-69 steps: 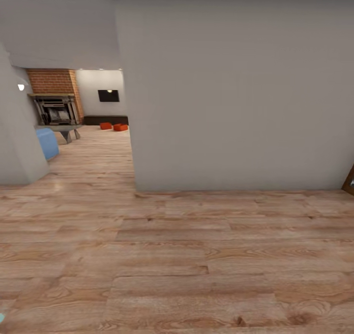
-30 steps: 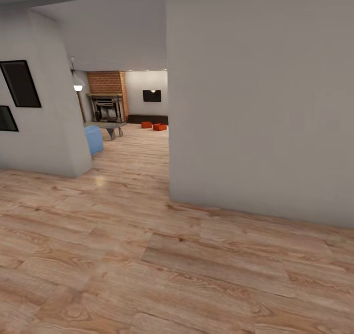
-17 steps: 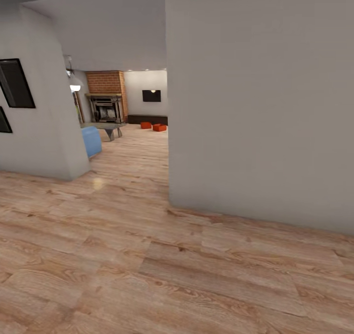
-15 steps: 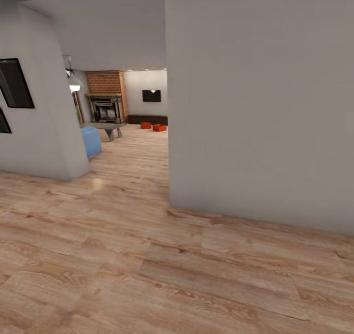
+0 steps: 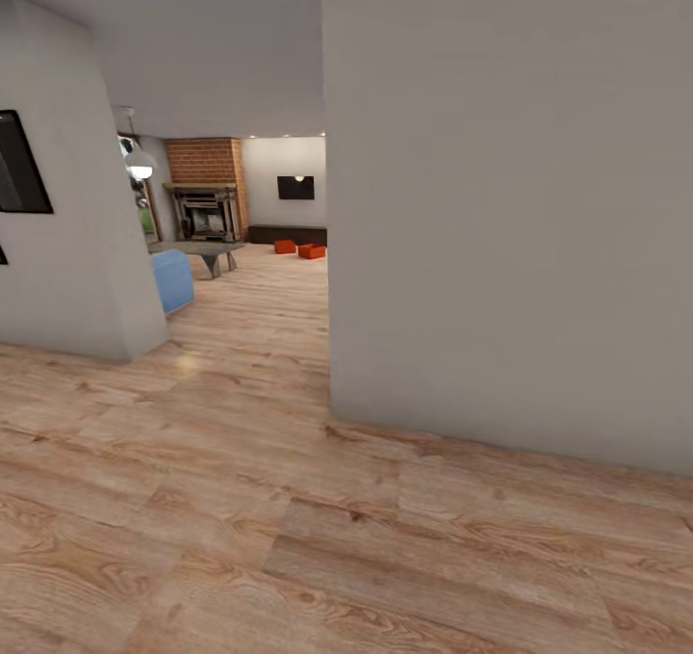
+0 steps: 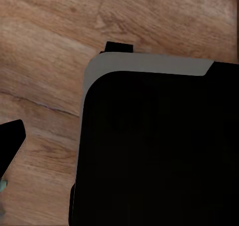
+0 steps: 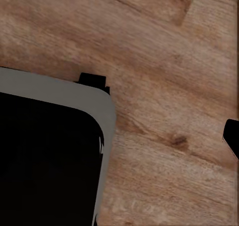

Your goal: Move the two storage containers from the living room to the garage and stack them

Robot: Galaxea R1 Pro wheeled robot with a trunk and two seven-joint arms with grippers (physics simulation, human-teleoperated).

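Observation:
The two storage containers show small and far off in the head view. They are orange-red bins, one [image 5: 285, 247] beside the other [image 5: 311, 250], on the light wood floor of the living room beyond the passage. Both stand near a dark low ledge along the back wall. In the left wrist view one dark finger [image 6: 11, 146] of my left gripper hangs over the plank floor, and in the right wrist view one dark finger [image 7: 232, 137] of my right gripper does the same. Neither gripper holds anything that I can see. The garage is out of view.
A wide grey wall block [image 5: 500, 201] stands close at the right, its corner beside the passage. A wall corner [image 5: 87, 249] with a framed picture [image 5: 19, 163] bounds the left. Beyond are a blue sofa [image 5: 171, 280], a low table [image 5: 200, 248], a pendant lamp [image 5: 139, 163] and a brick fireplace [image 5: 204, 201]. My dark base [image 6: 149, 151] is below the wrists.
The whole head view has shifted: the camera turned and moved forward, so the left wall slid right and more of the living room shows. The containers have not moved.

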